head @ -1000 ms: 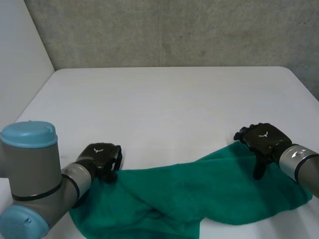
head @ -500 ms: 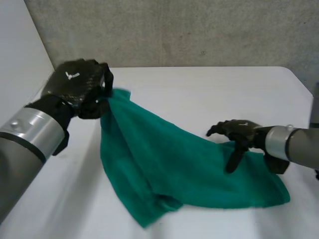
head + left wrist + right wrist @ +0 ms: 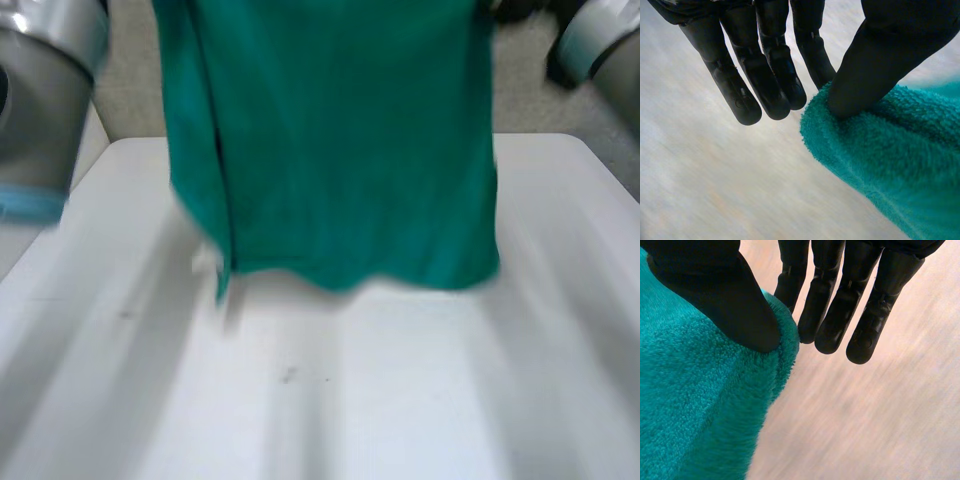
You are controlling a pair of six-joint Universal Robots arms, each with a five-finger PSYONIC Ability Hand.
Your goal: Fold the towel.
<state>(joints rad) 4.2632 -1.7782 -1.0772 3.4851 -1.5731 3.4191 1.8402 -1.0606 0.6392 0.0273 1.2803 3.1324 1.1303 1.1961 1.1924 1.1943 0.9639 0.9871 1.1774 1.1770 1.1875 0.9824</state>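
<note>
Green towel (image 3: 330,150) hangs upper-frame, top corners pinched thumb-to-finger in our left hand (image 3: 875,65) and right hand (image 3: 715,300); lift step, next we likely lay it flat.

The white surface (image 3: 400,400) carries a small dark speck (image 3: 288,375) near the middle of its near half and a fainter mark (image 3: 125,314) toward its left edge. A rough grey wall (image 3: 540,110) rises behind its far edge.

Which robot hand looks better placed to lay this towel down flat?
Probably the right robot hand: its side of the towel hangs smooth; near the left robot hand it hangs doubled.
</note>
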